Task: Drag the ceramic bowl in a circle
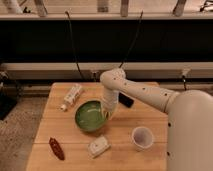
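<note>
Wooden table [125,137], dark wall behind — speckled floor [17,127]

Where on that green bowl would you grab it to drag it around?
Probably the thin rim. The bowl is wide, shallow and upright, so pinching across its body looks unworkable; one finger inside and one outside the wall, coming from above, suits it. The gripper is at the right-hand rim, the side nearest the arm.
</note>
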Controlling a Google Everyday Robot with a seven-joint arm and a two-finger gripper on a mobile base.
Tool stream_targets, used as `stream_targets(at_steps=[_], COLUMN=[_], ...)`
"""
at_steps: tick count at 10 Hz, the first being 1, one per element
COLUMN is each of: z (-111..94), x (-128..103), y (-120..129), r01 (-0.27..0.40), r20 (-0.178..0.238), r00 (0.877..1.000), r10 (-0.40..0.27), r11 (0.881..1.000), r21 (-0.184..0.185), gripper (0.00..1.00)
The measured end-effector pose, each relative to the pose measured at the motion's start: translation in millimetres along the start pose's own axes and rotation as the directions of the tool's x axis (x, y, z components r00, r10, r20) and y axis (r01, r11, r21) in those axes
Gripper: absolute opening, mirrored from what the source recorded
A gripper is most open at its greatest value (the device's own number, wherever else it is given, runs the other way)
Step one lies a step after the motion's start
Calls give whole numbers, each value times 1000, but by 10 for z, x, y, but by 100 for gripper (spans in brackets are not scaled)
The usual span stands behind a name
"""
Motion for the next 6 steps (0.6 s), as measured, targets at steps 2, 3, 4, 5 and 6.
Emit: stream_targets(at_steps=[2,3,4,5,6], z=[-20,-33,-50,-71,-94], x=[-51,-56,-47,-26,7], y=[224,322,406,486,592], r01=[-33,-53,-75,-92,-113], r20=[2,1,-3,-7,-12], r00=[999,999,997,996,994], r10=[33,53,75,92,113], r11=[999,999,997,996,994], r21=[3,3,2,-2,-6], gripper=[1,1,1,1,1])
